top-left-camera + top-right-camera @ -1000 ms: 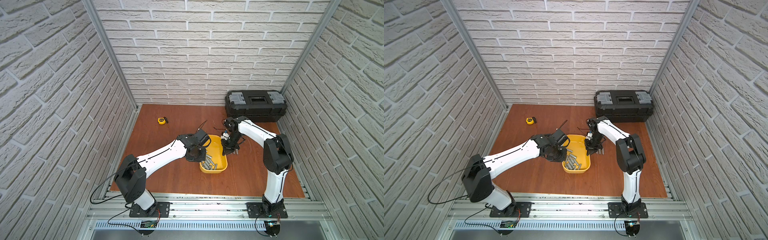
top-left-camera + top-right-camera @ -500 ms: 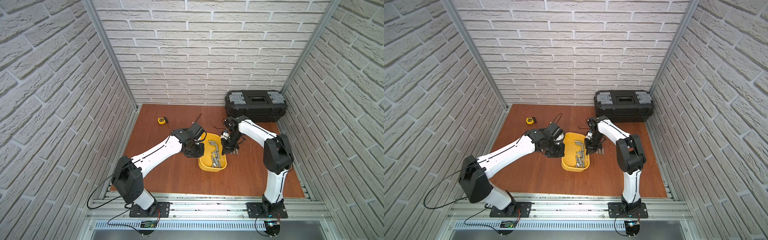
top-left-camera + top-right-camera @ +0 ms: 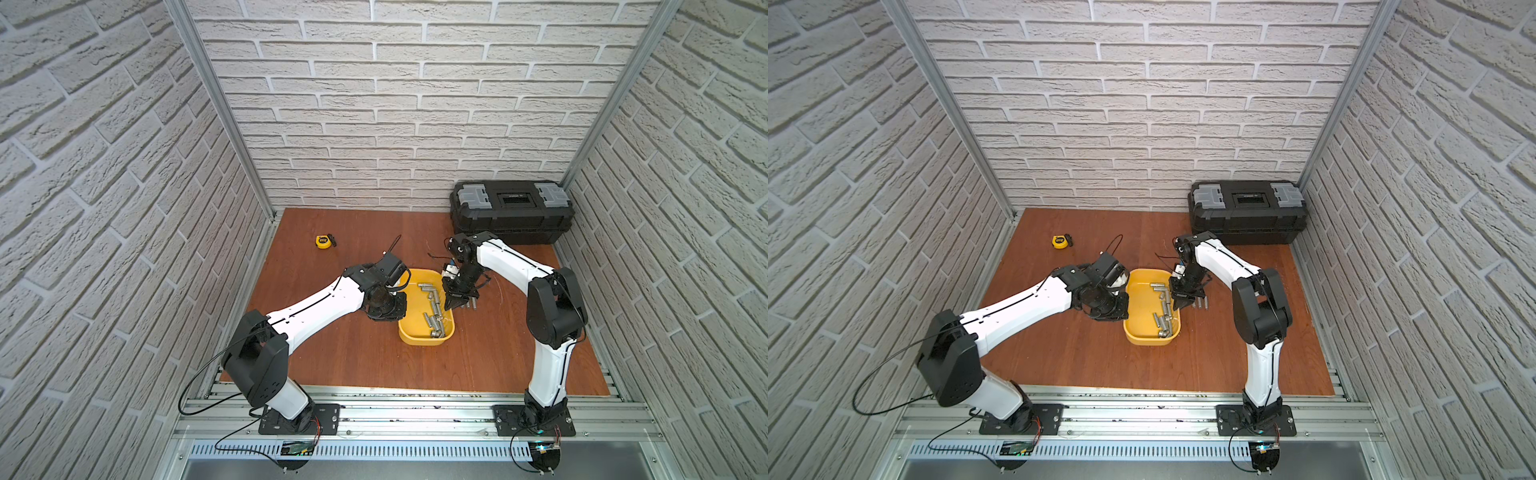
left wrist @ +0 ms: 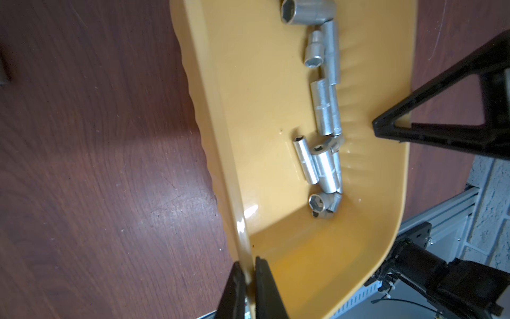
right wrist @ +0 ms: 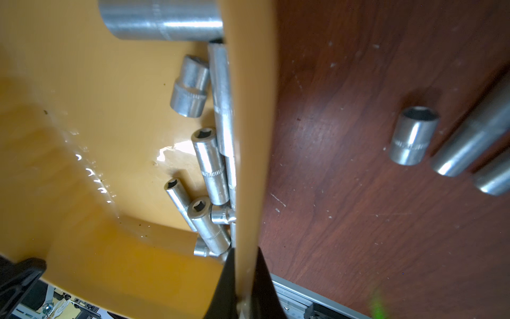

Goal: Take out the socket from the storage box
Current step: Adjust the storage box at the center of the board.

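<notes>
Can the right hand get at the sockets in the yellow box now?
Probably not: the right hand is shut on the storage box rim, as is the left hand on the opposite side. The sockets lie uncovered, so it must let go first.

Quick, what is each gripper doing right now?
Left gripper: closed, pinching one long wall of the box.
Right gripper: closed, pinching the opposite wall of the box.
</notes>
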`<action>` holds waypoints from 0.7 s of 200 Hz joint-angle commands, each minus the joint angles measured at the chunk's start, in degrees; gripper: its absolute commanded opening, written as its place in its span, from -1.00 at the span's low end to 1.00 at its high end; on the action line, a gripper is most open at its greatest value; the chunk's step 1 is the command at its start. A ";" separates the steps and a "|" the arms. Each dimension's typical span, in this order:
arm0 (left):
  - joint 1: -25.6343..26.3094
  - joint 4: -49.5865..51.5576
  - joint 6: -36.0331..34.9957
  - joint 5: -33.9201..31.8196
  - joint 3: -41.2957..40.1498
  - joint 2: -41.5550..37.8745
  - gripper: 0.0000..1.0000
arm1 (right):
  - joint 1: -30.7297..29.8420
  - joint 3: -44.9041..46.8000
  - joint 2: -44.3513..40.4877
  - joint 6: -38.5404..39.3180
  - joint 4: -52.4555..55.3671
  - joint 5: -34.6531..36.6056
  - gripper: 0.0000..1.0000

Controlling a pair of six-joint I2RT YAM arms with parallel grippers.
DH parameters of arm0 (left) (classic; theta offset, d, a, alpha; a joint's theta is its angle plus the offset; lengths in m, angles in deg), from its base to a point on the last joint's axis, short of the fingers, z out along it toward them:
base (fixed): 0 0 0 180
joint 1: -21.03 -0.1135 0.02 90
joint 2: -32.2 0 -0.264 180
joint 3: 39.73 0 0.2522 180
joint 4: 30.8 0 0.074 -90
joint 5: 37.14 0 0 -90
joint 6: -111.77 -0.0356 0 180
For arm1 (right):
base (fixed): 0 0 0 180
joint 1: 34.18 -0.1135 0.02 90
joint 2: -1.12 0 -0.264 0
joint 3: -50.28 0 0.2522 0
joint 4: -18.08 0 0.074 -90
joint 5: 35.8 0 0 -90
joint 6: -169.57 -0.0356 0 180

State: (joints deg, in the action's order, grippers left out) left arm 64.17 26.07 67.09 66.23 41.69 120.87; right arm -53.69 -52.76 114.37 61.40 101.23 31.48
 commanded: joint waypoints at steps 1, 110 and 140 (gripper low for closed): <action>0.22 -4.19 -0.76 0.38 -1.76 0.31 -0.80 | -0.27 1.00 -0.32 -0.41 -2.24 0.41 -0.96; 0.20 -3.66 -1.79 -5.57 -3.07 1.18 -0.46 | -1.41 5.69 -1.05 -3.49 -10.56 0.16 -0.82; 0.27 -2.47 -4.28 -7.96 0.87 0.20 -0.30 | -1.47 5.79 -3.45 -3.63 -10.88 0.68 -0.42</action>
State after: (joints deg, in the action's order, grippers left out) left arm 64.23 23.16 65.47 61.27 39.31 122.64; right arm -54.65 -47.62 114.24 58.43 91.70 32.31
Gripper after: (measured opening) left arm 0.326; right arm 0.233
